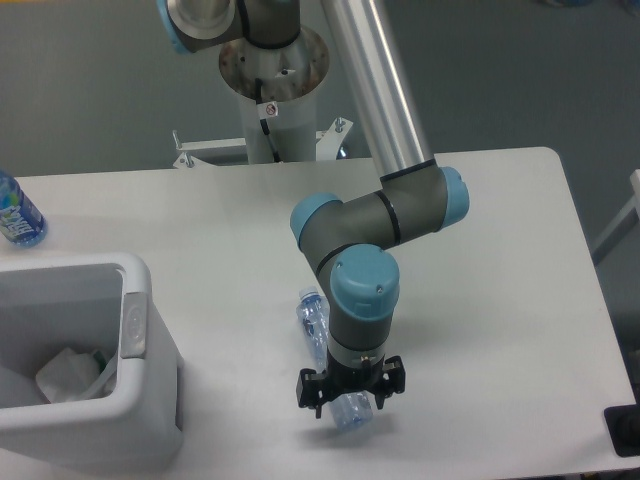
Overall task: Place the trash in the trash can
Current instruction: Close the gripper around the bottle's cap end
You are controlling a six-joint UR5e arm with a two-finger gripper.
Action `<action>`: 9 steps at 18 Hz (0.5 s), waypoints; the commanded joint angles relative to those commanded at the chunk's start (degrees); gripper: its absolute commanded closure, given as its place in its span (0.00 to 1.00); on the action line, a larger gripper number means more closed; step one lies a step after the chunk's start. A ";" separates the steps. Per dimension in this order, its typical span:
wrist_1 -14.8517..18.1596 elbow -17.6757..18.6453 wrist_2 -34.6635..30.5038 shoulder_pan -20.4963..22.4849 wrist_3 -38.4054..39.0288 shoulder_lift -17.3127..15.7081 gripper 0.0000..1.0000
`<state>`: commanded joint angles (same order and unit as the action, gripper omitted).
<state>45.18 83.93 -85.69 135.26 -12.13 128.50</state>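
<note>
Arm reaches down over white table (480, 300), wrist vertical. Gripper (349, 398) low above table surface, fingers spread either side of clear crinkled plastic bottle (318, 322); contact with bottle not discernible. Bottle lies flat, cap end toward upper left, lower end hidden partly under gripper. White trash can (135, 420) at table's left front corner, grey oval patch on rim. Crumpled white paper wad (66, 372) lies inside it. Blue-labelled bottle (17, 213) at far left edge, well apart from the rest.
</note>
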 joint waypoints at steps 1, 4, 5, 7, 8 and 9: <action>0.00 0.00 -0.18 0.00 0.00 0.09 0.00; 0.00 0.18 -0.27 -0.44 -0.09 0.26 0.00; 0.00 0.09 -0.35 -0.61 -0.09 0.35 0.00; -0.09 0.09 -1.05 -0.70 0.00 0.61 0.00; -0.09 0.09 -1.67 -0.88 0.00 0.96 0.00; -0.09 0.09 -2.20 -1.23 0.00 1.23 0.00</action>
<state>45.09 84.02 -87.89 134.04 -12.13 129.72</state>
